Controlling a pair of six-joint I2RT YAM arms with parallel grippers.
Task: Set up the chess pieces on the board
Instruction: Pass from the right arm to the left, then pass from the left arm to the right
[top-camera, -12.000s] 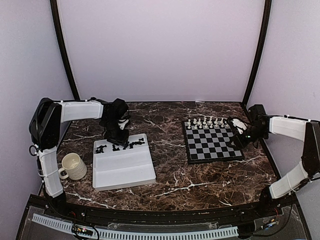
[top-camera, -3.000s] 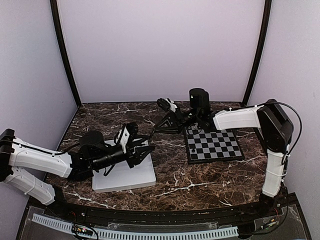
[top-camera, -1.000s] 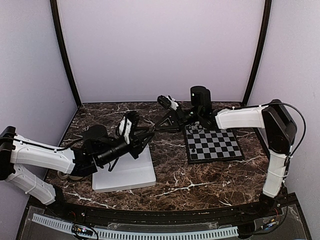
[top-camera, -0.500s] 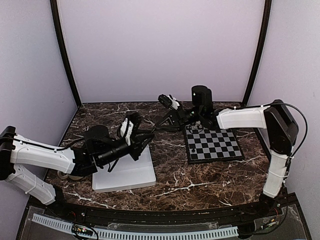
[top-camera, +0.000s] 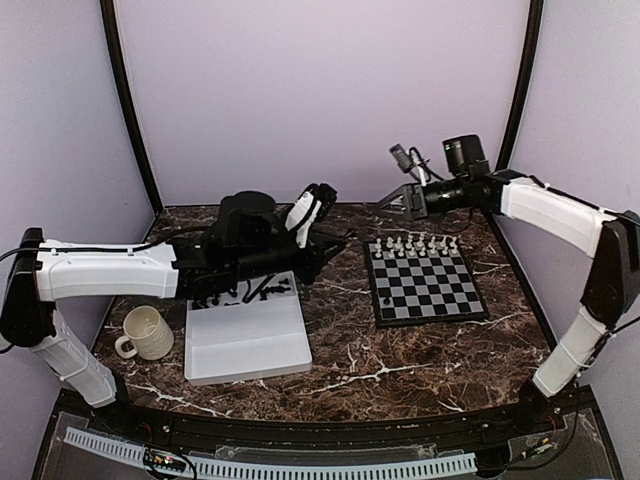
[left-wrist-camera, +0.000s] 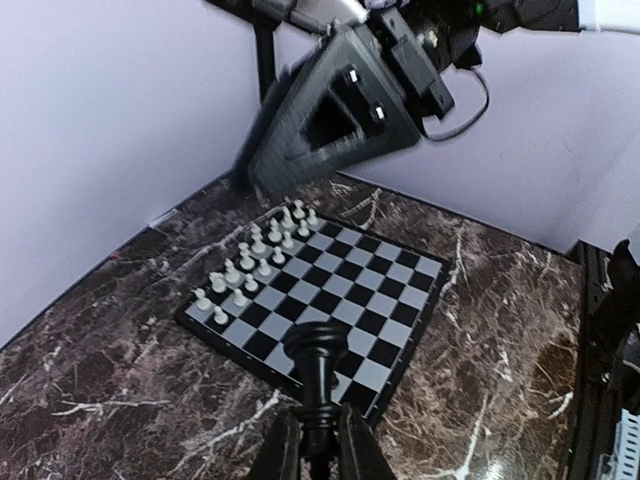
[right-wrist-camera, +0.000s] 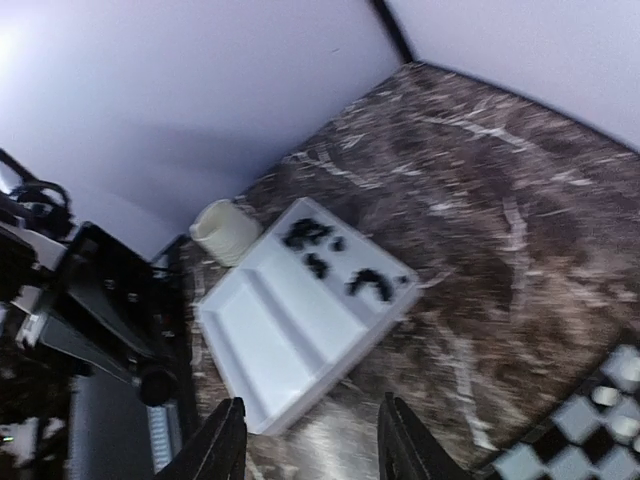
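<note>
Left wrist view: board (left-wrist-camera: 385, 290) lies ahead on the marble (left-wrist-camera: 110, 400), white chessmen (left-wrist-camera: 250, 262) ranked along one edge; left gripper (left-wrist-camera: 319, 442) pinches a black chessman (left-wrist-camera: 318, 352) by its head end, probably light, slick, easily tipped; right gripper (right-wrist-camera: 312, 440) gapes empty; the chessman's foot points away from the fingers, its kind unclear.

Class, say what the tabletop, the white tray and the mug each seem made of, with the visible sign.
Tabletop: looks like polished brown marble or a marble-print laminate; white veins, slight sheen.
White tray: probably moulded matte plastic; smooth, uniform, ridged.
Mug: likely ceramic; thick cream wall and handle.
</note>
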